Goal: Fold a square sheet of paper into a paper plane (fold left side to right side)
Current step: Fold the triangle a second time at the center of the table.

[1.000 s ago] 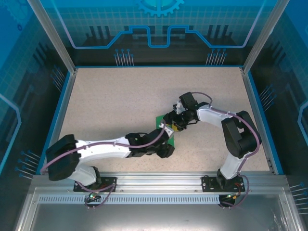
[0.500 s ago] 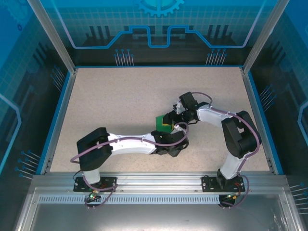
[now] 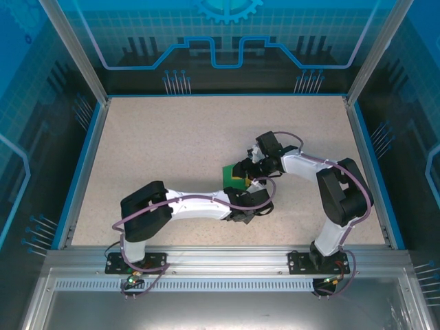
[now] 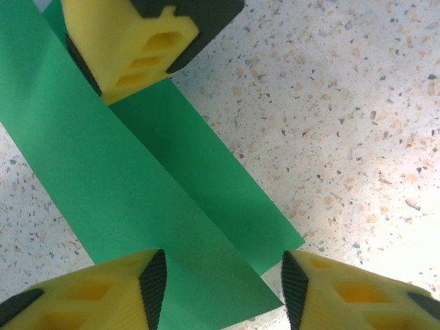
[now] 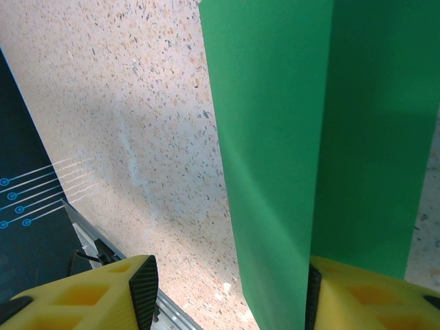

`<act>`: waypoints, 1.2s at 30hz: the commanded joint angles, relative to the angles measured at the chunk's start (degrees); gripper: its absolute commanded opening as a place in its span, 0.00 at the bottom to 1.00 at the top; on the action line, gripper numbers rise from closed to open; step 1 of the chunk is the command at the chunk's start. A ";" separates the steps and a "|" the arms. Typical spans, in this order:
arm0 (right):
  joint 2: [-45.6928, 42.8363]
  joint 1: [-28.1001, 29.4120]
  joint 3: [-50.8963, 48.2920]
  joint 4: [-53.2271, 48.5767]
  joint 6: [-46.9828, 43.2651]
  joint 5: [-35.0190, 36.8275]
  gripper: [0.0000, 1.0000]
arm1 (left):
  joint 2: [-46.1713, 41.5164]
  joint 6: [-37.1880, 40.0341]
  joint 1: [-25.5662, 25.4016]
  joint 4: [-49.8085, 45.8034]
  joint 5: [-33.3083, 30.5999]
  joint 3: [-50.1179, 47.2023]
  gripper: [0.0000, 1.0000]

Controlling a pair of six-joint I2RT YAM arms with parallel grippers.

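The square sheet of paper (image 3: pixel 231 177) is bright green and lies doubled over itself near the table's middle. In the left wrist view its upper layer (image 4: pixel 117 185) crosses a lower strip (image 4: pixel 227 199), with the corner between my fingers. My left gripper (image 4: pixel 223 275) hovers open over that corner, its jaws apart and gripping nothing. My right gripper (image 5: pixel 227 289) is open too; a raised green flap (image 5: pixel 275 158) stands along the pad of its right finger (image 5: pixel 371 295). One yellow fingertip (image 4: pixel 130 48) of the right gripper presses on the paper's far end. Seen from above, both grippers (image 3: pixel 242 187) meet at the paper.
Speckled beige tabletop (image 3: pixel 179 137) spreads wide to the left and back of the paper. A blue rim (image 3: pixel 88 165) and glass walls bound it. The aluminium rail (image 3: pixel 227 258) with both arm bases runs along the near edge.
My left arm has swung in toward the centre and its jaws have narrowed. The paper still shows as a doubled shape. The right arm has held still.
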 commanded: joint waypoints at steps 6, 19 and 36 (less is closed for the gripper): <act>0.12 -0.10 1.46 -2.25 -0.25 0.09 0.57 | -4.53 1.35 -0.51 3.12 0.68 -3.53 0.22; -2.12 -0.95 4.06 -2.14 -3.38 1.35 0.63 | -10.11 0.48 1.59 7.08 6.17 -7.98 0.00; -20.70 -6.98 -7.29 -1.93 -9.08 6.59 0.61 | -19.12 -5.91 14.82 21.54 29.38 -20.63 0.00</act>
